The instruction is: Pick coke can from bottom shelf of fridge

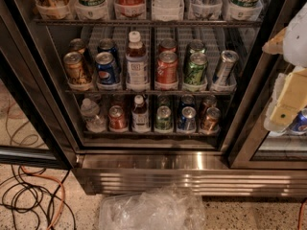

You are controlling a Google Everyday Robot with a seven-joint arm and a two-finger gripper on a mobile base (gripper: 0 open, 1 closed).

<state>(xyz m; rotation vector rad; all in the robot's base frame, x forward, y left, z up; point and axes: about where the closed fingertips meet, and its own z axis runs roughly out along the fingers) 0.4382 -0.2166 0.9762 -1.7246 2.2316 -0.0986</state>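
One small red silver-topped coke can (117, 118) stands upright on the dark wire bottom shelf (148, 133), well down-left of the cream gripper (287, 103), whose grip I cannot tell.

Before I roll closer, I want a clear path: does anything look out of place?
Yes: crumpled plastic lies on the floor before the fridge, cables to its left. The gripper hangs at far right.
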